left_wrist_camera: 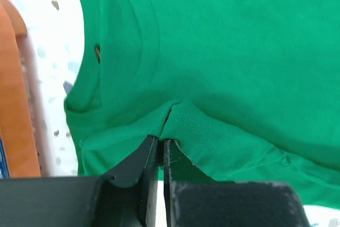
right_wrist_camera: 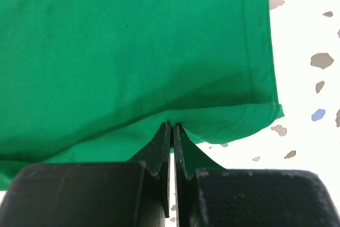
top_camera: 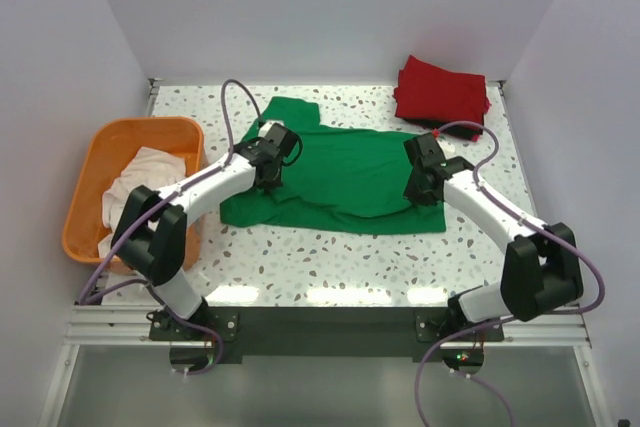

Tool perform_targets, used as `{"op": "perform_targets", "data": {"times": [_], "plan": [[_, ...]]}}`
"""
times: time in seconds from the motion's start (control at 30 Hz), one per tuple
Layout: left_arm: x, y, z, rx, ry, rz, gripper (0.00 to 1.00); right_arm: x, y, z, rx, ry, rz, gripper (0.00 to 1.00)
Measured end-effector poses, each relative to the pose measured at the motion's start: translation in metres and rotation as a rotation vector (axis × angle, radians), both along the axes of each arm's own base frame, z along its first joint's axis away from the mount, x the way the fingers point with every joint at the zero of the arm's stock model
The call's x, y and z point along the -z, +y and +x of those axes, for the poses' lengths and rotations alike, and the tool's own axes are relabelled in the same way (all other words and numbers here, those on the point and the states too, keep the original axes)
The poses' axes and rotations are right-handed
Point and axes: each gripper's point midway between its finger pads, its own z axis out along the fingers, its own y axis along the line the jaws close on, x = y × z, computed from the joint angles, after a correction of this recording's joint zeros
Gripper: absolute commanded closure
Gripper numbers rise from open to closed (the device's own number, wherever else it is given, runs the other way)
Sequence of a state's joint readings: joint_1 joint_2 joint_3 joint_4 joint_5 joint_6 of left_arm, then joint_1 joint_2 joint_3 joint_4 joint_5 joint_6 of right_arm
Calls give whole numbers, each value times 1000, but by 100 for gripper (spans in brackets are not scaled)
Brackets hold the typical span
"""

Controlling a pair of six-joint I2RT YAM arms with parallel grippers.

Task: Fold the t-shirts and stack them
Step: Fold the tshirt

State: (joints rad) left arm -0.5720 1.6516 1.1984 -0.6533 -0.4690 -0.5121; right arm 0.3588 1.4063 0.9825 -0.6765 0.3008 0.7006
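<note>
- Between my left gripper's (left_wrist_camera: 160, 141) jaws sits a pinched ridge of the bright green cotton t-shirt (left_wrist_camera: 223, 51), just below its collar; the jaws are clamped together on that fold.
- Between my right gripper's (right_wrist_camera: 172, 126) jaws is the same tee's edge near a stitched corner, gripped just as tightly, with the rest of the cloth spreading away in front of the fingertips.
- Under and between both pairs of jaws the green tee lies mostly flat on the speckled white tabletop (top_camera: 300, 257), its near edge partly turned over. I judge the fold begun, not finished.
- Beyond my right jaws, at the far corner, a red cotton t-shirt (top_camera: 442, 90) lies as a neat folded block, so that one looks done and would be the base of the stack.
- Outboard of my left jaws, an off-white crumpled tee (top_camera: 140, 182) lies in the orange plastic basket (top_camera: 100, 142), not yet folded.
- By my reckoning this is roughly the middle: finish the green, stack it on the red, then empty the basket.
</note>
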Motion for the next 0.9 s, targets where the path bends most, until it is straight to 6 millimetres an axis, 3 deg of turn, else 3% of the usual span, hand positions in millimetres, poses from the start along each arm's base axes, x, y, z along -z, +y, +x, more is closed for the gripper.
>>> {"op": "perform_targets", "data": {"times": [0.27,0.3,0.4,0.43,0.47,0.5,0.53,0.57,0.63,0.8,0.87,0.9], "plan": [[12,-3,37,11,-6,16,97,10,-4,23,19,31,-23,100],[14,-3,41,9,-5,18,94,12,-4,27,19,35,-26,100],[27,1,54,-6,17,24,68,19,-4,39,24,56,-36,94],[32,4,58,-11,24,25,56,21,-5,44,29,62,-39,88],[35,7,62,-17,31,24,27,25,-5,48,32,70,-42,82],[38,10,65,-21,37,23,17,27,-6,51,36,76,-45,76],[40,13,68,-33,38,16,11,30,-8,55,40,83,-50,60],[41,15,72,-41,38,15,1,33,-10,59,48,88,-55,51],[39,18,80,-50,29,11,0,35,-15,68,50,93,-75,31],[24,12,93,-49,-21,-9,0,26,-26,87,41,70,-137,16],[21,11,92,-47,-26,-14,0,22,-29,89,31,61,-153,1],[19,12,89,-47,-31,-18,0,20,-30,88,26,61,-162,1]]}}
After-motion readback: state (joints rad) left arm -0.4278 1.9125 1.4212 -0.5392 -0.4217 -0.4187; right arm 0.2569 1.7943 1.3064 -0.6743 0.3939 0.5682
